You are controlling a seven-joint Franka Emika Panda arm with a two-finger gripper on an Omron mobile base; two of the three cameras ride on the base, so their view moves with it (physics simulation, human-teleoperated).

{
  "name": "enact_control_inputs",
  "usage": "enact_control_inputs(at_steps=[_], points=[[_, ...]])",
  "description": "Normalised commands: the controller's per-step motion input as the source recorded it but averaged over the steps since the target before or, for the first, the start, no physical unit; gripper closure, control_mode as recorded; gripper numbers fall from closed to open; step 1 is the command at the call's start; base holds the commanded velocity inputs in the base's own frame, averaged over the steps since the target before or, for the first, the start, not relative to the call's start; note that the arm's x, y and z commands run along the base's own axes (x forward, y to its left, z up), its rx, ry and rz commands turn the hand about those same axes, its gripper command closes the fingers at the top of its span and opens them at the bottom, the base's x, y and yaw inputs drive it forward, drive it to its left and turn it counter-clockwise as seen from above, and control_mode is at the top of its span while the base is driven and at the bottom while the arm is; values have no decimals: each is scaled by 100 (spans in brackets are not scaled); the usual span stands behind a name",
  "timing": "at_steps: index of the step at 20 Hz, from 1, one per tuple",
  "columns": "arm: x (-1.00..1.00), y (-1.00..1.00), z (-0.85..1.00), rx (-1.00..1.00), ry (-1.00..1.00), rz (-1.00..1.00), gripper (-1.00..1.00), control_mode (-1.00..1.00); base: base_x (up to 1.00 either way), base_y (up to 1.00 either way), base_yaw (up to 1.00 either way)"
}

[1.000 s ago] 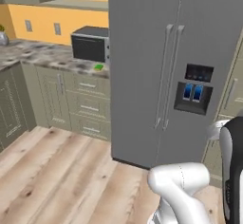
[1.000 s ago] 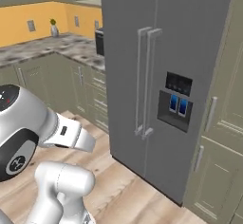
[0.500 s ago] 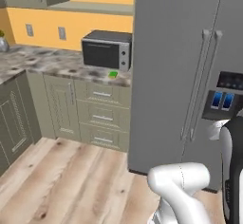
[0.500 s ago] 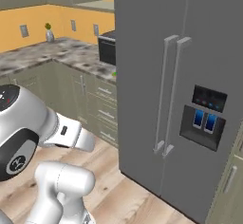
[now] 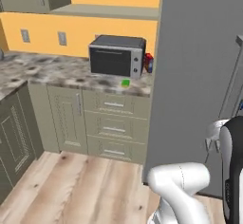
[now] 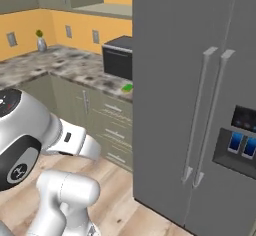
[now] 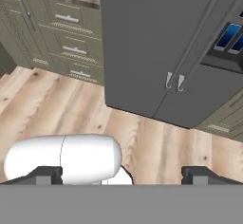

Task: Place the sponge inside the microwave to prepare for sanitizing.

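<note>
I count one sponge on the surface, one oven behind; end effector wide, empty.

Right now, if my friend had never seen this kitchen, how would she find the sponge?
Start at the tall grey refrigerator and look to the speckled stone counter beside it. A small grey-and-black countertop oven stands there, and the sponge lies flat on the counter just in front of it. It is the one bright green block.
</note>
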Motion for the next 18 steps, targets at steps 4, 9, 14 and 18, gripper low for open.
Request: enact_control_inputs(at_steps=[4,9,14,18], points=[[0,0,0,0,0,0,-100,100,64,53,-20],[0,0,0,0,0,0,-100,100,65,51,-23],[0,0,0,0,0,0,-100,100,57,52,-28],[0,0,0,0,0,0,-100,100,56,58,-22]])
